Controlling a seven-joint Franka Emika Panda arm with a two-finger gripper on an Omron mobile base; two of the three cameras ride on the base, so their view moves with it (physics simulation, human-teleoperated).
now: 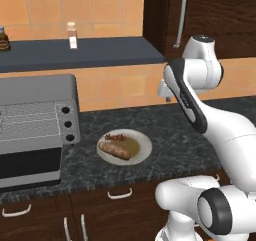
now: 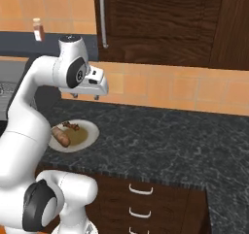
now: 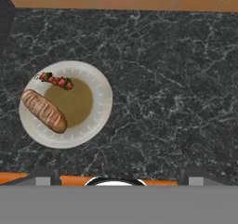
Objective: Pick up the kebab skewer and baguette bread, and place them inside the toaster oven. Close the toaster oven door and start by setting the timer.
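Hand [image 2: 86, 96] empty, wide open above plate [image 3: 100, 114] with baguette bread [image 3: 44, 110], kebab skewer [image 3: 56, 81].

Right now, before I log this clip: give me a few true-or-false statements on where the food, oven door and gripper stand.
1. The baguette bread lies on the plate. True.
2. The kebab skewer is already on the oven rack. False: it lies on the plate beside the bread.
3. The toaster oven door hangs open. True.
4. The gripper holds the bread. False: it hangs empty above the counter.
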